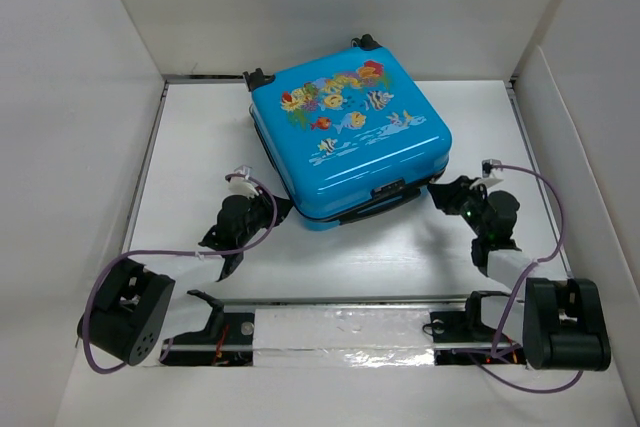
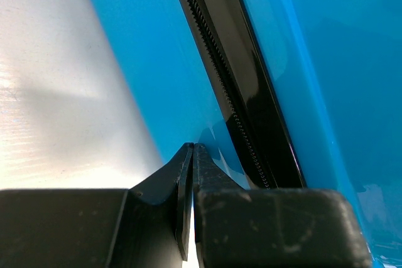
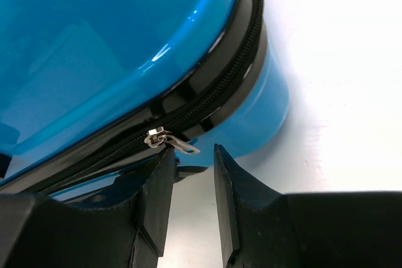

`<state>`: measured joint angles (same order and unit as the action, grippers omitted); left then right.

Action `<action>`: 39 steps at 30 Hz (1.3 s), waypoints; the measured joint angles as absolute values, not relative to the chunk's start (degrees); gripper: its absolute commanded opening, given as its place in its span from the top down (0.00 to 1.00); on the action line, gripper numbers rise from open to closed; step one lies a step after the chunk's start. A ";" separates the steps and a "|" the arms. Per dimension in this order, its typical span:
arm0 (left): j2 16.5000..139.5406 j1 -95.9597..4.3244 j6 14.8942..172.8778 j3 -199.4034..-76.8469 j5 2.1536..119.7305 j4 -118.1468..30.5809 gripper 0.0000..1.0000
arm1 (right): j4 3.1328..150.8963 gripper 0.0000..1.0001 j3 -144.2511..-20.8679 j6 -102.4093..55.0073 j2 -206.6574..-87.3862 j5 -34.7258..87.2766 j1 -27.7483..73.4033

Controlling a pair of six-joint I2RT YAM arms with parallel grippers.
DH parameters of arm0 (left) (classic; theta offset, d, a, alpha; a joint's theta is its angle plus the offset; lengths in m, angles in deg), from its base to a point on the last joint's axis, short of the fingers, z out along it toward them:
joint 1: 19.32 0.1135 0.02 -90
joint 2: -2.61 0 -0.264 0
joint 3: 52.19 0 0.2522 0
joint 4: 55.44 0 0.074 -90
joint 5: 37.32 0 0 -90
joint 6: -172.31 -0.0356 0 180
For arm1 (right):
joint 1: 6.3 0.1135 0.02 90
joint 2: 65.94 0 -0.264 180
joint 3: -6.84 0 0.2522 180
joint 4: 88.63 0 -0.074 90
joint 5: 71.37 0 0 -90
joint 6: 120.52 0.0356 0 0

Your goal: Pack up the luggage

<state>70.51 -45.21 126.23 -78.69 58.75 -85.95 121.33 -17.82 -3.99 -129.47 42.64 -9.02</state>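
The luggage (image 1: 348,137), a bright-blue hard-shell suitcase with a fish print, lies flat and closed on the table, wheels at the far side. My left gripper (image 1: 268,209) is shut with nothing in it, its tips against the case's near-left side by the black zip band (image 2: 242,92). My right gripper (image 1: 447,193) is open at the near-right corner. In the right wrist view a silver zip pull (image 3: 171,143) hangs from the zip just above the gap between the fingers (image 3: 157,199), free of both.
White walls enclose the table on the left, back and right. A foil-taped rail (image 1: 340,332) runs along the near edge between the two arm bases. Purple cables (image 1: 545,207) loop from each wrist.
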 measured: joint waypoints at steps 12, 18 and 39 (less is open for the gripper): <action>72.35 -45.21 126.25 -78.69 59.27 -86.63 1.00 | 121.82 0.71 -18.80 -6.59 -130.08 41.51 -6.27; 72.35 -45.23 126.25 -78.69 59.71 -86.98 1.00 | 121.62 0.94 -19.02 -7.25 -130.08 39.43 -4.34; 82.88 -53.62 130.16 -85.03 60.95 -89.51 1.00 | 95.57 1.00 -19.18 -3.95 -109.32 14.82 29.10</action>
